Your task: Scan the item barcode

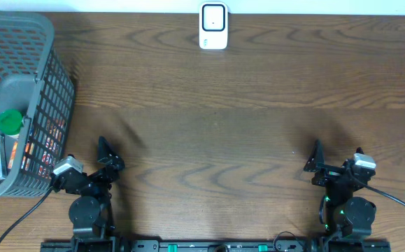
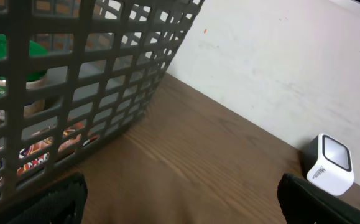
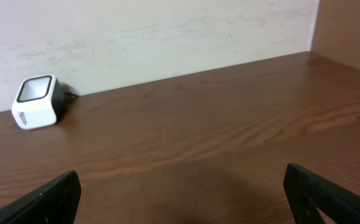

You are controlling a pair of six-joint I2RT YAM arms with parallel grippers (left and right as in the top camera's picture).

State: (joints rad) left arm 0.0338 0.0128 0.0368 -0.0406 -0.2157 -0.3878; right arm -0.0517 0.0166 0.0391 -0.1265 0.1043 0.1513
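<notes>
This looks like a robotics lab bench dressed up as a shop checkout. The work surface is a dark wood-grain table set against a plain, scuffed off-white wall, with no shelving or shop fittings in view. A small white barcode scanner stands at the table's far edge, near the middle, its window facing the bench. A grey plastic shopping basket sits at the far left corner, holding groceries: a green-lidded jar and colourful printed packets. The left arm and right arm rise from a black mounting rail along the near edge, with cables trailing.
</notes>
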